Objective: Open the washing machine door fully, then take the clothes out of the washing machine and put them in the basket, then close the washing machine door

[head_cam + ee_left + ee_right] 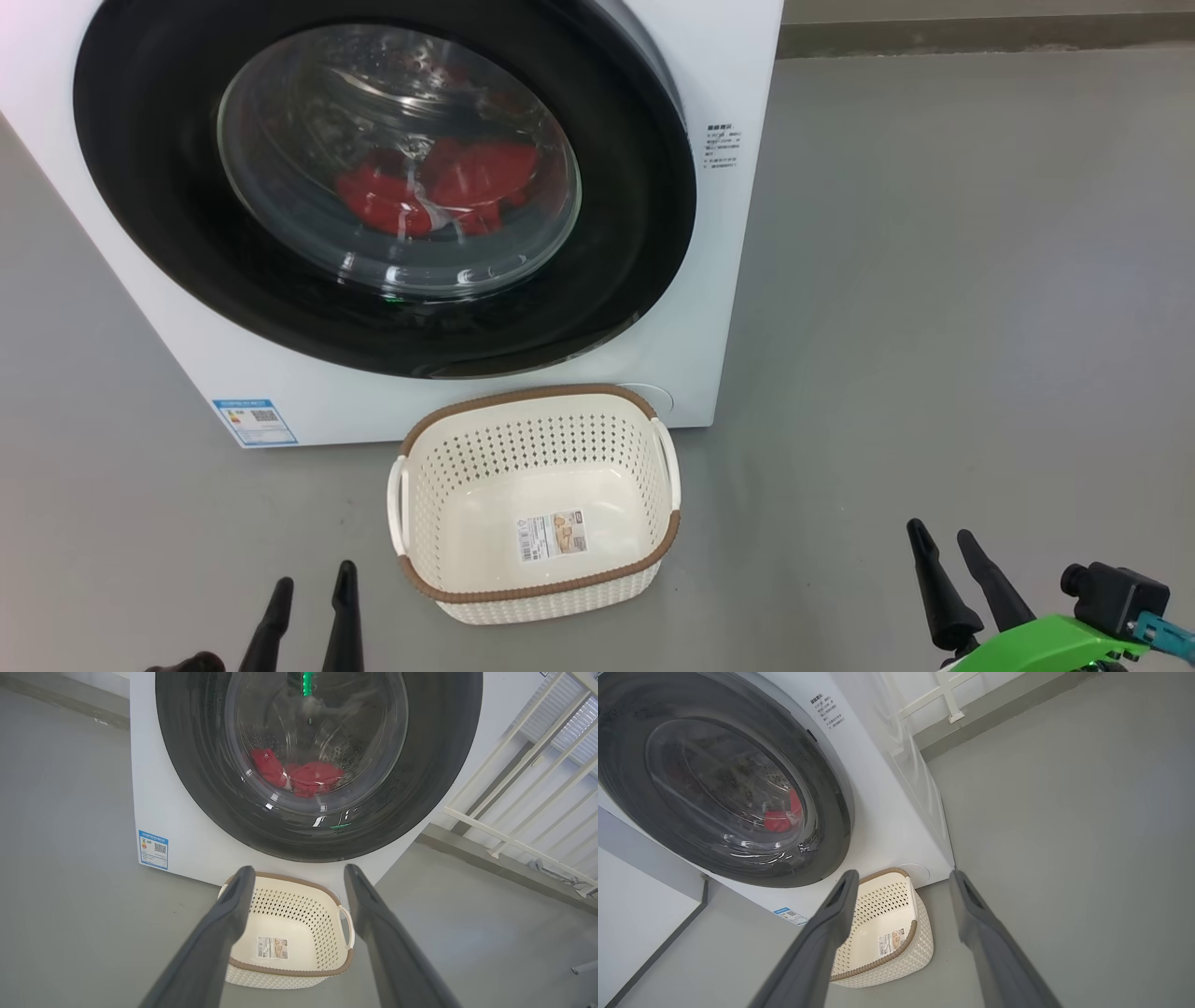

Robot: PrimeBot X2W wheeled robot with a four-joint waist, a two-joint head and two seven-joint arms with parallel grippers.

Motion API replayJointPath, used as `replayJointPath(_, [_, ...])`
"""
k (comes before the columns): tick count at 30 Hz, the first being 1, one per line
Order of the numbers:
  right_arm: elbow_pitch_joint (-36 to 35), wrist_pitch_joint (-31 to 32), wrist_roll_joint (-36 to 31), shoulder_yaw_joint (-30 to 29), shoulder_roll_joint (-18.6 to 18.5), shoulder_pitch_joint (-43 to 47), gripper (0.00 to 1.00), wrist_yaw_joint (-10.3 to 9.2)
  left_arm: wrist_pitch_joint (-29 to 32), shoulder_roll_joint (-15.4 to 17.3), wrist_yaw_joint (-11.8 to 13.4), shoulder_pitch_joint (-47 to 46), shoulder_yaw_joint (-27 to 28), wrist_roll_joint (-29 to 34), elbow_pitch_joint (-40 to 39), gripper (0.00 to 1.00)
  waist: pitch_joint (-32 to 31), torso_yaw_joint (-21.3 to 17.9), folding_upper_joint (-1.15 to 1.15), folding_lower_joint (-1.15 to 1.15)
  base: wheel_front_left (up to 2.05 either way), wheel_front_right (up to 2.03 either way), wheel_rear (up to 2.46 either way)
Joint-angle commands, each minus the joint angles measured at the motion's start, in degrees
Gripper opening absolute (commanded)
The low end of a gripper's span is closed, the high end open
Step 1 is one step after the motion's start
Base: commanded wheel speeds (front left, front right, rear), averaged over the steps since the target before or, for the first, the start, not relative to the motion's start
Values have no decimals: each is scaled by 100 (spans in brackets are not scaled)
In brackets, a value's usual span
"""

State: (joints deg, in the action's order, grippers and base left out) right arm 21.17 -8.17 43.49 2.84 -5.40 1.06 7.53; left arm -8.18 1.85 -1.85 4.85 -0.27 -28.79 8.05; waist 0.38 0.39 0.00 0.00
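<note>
The white washing machine stands ahead with its round black-rimmed door shut against the front. Red clothes lie in the drum behind the glass; they also show in the left wrist view and right wrist view. The cream basket with a brown rim sits empty on the floor just before the machine. My left gripper is open at the lower left, short of the basket. My right gripper is open at the lower right, well right of the basket. Nothing is between either pair of fingers.
Grey floor spreads wide to the right of the machine. A white railing and a low wall ledge stand behind and beside the machine. A blue label sticker marks the machine's lower left corner.
</note>
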Motion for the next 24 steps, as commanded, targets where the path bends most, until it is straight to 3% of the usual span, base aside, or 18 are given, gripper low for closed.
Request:
replayJointPath(1, [-107, -100, -218, 132, -120, -32, 100, -3, -93, 71, 45, -30, 105, 214, -195, 100, 0, -2, 0, 0, 0, 0, 0])
replayJointPath(24, [-97, -488, -1587, 127, -151, 81, 100, -4, -484, 92, 116, 125, 33, 1653, -343, 100, 20, -39, 0, 0, 0, 0, 0])
